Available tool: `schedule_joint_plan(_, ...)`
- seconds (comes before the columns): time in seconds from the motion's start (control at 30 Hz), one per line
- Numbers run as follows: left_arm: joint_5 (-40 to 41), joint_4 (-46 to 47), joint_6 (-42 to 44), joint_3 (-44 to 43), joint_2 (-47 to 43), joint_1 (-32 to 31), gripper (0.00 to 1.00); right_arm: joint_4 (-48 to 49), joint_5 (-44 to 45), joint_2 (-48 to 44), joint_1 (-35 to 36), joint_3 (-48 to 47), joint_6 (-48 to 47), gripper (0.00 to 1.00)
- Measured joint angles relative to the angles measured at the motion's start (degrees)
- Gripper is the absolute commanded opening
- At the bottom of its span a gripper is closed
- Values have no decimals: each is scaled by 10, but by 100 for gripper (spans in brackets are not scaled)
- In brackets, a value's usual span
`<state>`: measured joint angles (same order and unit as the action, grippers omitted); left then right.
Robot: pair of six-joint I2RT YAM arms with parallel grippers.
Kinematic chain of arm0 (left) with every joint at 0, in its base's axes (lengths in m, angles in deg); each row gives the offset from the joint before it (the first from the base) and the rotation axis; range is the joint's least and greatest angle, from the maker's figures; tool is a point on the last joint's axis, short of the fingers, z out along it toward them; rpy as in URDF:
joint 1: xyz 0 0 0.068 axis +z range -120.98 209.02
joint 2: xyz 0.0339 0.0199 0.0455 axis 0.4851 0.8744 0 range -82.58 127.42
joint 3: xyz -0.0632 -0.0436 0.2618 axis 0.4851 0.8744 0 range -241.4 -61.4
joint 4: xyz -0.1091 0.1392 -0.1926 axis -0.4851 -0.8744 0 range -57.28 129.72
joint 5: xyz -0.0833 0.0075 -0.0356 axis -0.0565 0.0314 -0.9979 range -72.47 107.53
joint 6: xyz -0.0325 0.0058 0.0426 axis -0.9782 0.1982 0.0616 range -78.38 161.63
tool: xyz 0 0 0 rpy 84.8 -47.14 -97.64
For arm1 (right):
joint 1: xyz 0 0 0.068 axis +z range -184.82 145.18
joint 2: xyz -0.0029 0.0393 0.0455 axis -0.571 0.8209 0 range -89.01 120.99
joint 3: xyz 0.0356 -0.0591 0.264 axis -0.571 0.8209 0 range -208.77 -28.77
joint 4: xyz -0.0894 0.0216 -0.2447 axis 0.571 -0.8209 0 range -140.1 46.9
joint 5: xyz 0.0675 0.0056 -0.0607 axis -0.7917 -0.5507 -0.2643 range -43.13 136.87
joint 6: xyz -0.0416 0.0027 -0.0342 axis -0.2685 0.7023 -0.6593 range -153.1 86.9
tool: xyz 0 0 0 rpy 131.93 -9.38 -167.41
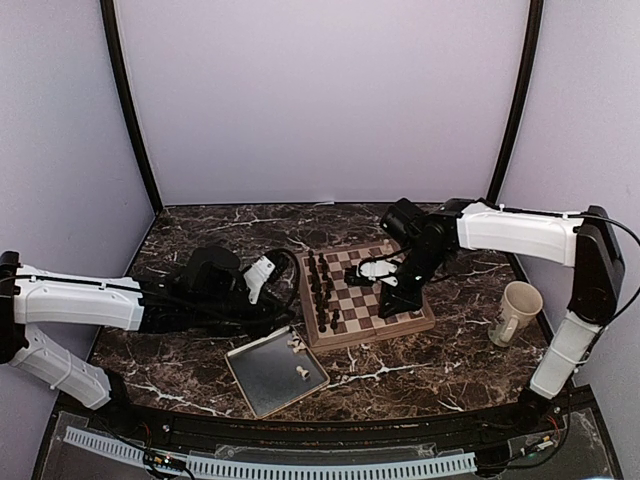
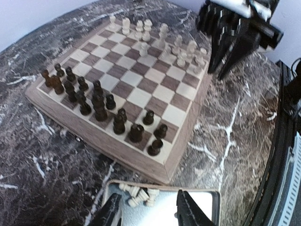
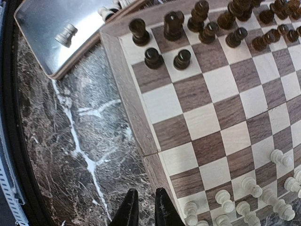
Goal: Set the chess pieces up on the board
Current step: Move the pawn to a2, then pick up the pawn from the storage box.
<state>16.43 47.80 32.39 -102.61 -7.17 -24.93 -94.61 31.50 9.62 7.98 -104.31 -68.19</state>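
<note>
Board (image 1: 365,293) sits mid-table (image 1: 200,235). Dark pieces (image 1: 320,285) line its 9 o'clock edge, chess pieces (image 2: 181,49) its 3 o'clock edge. Tray (image 1: 262,385) just beside board's 7 o'clock corner, w/ 1 lone piece (image 1: 301,373) mid-tray and a cluster (image 1: 295,343) at its 1 o'clock corner. Cup (image 1: 517,312) at board's 3 o'clock, well apart.

Middle ranks of the board (image 1: 360,290) are left unoccupied, so passage is open there. The left side is blocked by two rows of dark pieces (image 1: 320,290), the right side by cream-white pieces (image 2: 181,49). The right hand (image 1: 398,297) is held at the near-right corner. The tray (image 1: 265,380) lies beside the near-left corner. Bare table (image 1: 462,308) is seen before the cup (image 1: 515,312).
</note>
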Motion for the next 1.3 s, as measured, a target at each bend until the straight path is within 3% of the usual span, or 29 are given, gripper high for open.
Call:
schedule_joint_plan(0.27, -70, -157, 45, -37, 29, -23, 42, 0, -78, -15, -17, -2, -2, 22)
schedule_joint_plan(0.43, -13, -203, -28, -67, 74, -26, 43, 2, -89, -16, -26, -12, 18, 28)
schedule_joint_plan(0.67, 140, -223, -172, -16, -45, -17, 53, -1, -92, 31, 57, -96, 69, 28)
schedule_joint_plan(0.83, 171, -240, -229, -16, -130, 39, 54, 19, -61, 96, 149, -136, 119, 28)
schedule_joint_plan(1.07, 220, -265, -249, -16, -204, 62, 54, 43, 2, 173, 210, -187, 167, 31)
schedule_joint_plan(1.3, 232, -273, -254, -15, -209, 66, 54, 45, 43, 230, 231, -198, 188, 33)
